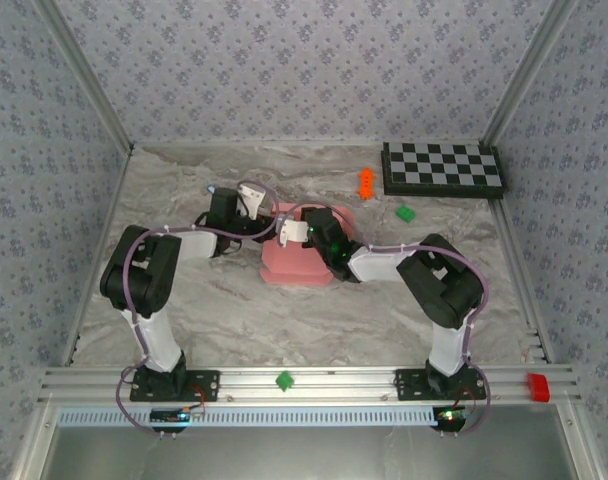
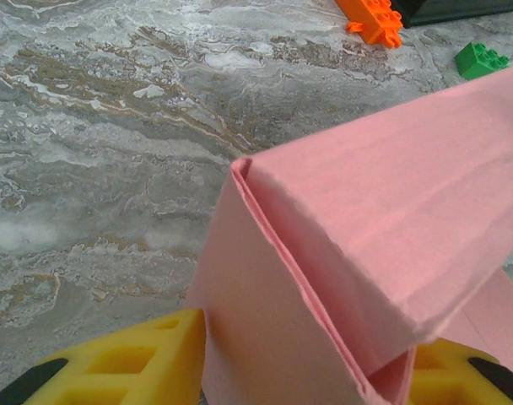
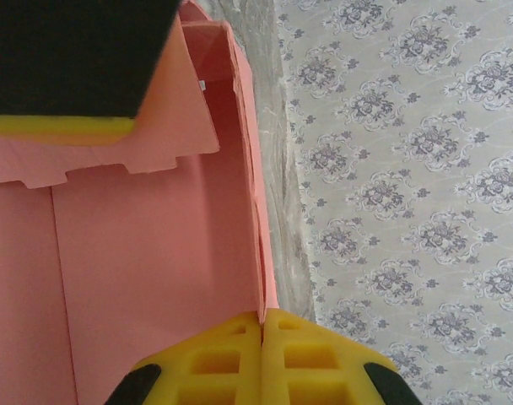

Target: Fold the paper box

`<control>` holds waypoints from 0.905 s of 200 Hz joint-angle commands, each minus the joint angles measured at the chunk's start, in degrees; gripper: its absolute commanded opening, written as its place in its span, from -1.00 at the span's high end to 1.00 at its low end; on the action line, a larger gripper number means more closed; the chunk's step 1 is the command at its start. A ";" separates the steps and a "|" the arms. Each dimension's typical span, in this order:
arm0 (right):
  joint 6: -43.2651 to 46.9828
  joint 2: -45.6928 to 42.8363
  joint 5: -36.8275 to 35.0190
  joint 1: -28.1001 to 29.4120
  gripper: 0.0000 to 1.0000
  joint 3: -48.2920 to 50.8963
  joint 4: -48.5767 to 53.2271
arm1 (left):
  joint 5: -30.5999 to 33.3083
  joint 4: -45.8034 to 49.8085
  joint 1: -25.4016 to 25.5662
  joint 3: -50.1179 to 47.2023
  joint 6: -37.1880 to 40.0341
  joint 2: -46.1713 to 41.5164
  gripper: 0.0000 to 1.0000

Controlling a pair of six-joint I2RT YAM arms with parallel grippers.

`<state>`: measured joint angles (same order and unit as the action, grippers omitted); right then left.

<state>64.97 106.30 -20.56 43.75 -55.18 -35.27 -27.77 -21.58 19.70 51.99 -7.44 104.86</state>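
The pink paper box [image 1: 296,265] lies mid-table, partly folded, with its walls raised. My left gripper [image 1: 267,222] reaches it from the left. In the left wrist view its yellow fingers [image 2: 130,363] stand either side of a folded corner of the paper box [image 2: 366,219], not yet closed on the card. My right gripper [image 1: 296,232] comes in from the right. Its yellow fingers [image 3: 231,359] are shut on the thin upper edge of a side wall of the paper box [image 3: 147,253]. The left gripper's black-padded finger [image 3: 71,67] shows over the box's inner flap.
A checkerboard [image 1: 444,168] lies at the back right, with an orange toy [image 1: 365,183] and a green brick [image 1: 405,212] near it. Another green brick [image 1: 283,380] and a red block [image 1: 538,387] sit on the front rail. Patterned walls enclose the table.
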 commanded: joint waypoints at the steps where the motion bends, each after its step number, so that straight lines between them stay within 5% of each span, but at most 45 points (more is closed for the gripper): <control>1: -2.00 0.75 0.09 -0.32 1.00 -1.56 1.30 | 1.54 -3.03 0.63 -1.42 -0.68 0.29 0.18; 181: -2.62 1.38 -0.18 0.40 1.00 -1.51 1.82 | 6.66 -8.06 2.36 -1.80 -1.26 2.54 0.34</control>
<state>63.88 106.67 -20.64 43.77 -55.46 -34.89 -21.96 -27.18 21.56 49.28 -8.47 106.30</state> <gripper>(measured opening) 0.053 0.339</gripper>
